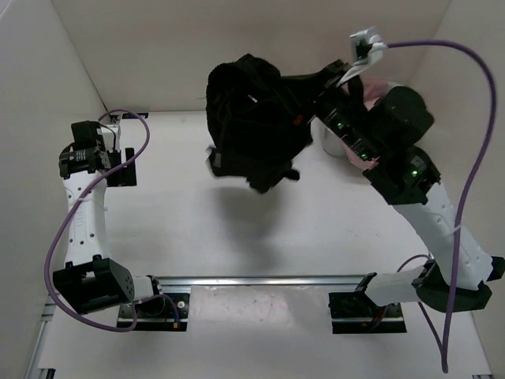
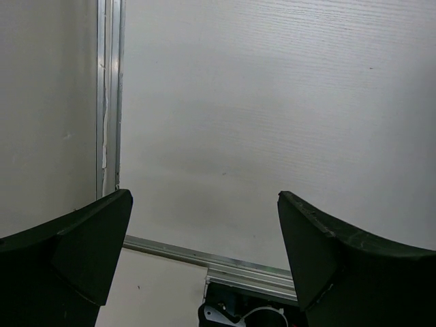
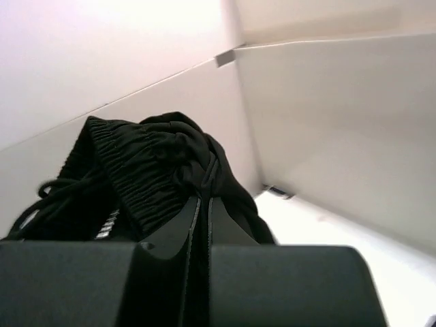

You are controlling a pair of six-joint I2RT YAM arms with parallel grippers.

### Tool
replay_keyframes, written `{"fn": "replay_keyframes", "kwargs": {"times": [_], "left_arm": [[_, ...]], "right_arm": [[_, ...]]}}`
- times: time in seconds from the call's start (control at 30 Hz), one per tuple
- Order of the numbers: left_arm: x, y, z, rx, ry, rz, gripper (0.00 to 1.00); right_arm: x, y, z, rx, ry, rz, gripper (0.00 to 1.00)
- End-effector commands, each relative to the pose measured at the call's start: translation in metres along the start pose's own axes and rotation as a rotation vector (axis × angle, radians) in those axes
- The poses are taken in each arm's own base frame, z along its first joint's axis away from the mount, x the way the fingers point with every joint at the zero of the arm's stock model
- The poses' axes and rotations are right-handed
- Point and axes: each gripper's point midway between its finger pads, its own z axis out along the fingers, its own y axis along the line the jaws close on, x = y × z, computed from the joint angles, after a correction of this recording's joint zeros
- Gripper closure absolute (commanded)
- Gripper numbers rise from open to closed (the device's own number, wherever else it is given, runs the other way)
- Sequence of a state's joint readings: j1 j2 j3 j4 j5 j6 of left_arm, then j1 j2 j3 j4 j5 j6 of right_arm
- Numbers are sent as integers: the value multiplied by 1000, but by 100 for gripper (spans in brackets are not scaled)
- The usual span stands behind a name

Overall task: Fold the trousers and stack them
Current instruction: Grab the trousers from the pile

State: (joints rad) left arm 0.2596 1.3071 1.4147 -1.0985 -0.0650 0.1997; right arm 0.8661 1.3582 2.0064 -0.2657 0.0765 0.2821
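At the table's left edge, the left gripper (image 2: 204,197) hangs over bare surface, jaws spread wide and holding nothing, its arm folded back well apart from the work. At far centre, the trousers (image 1: 252,118) dangle in a bunched black mass above the table (image 1: 260,237), their long axis unreadable. At right, the right gripper (image 3: 201,211) is pinched tight on a fold of the fabric, arm stretched up and leftward.

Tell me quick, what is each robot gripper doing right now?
Left gripper: jaws open, holding nothing.
Right gripper: jaws shut on the soft black fabric trousers.
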Motion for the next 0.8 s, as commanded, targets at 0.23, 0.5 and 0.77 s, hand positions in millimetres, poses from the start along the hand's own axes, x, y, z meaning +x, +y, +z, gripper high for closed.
{"fn": "replay_keyframes", "kwargs": {"times": [0.23, 0.5, 0.77], "left_arm": [[-17, 10, -23, -44, -88, -5, 0], [38, -16, 13, 75, 45, 228, 3], [147, -40, 59, 140, 318, 459, 13]], "right_arm": [[201, -93, -6, 360, 232, 541, 100], [303, -273, -189, 1143, 493, 530, 9], [332, -256, -190, 976, 690, 443, 12]]}}
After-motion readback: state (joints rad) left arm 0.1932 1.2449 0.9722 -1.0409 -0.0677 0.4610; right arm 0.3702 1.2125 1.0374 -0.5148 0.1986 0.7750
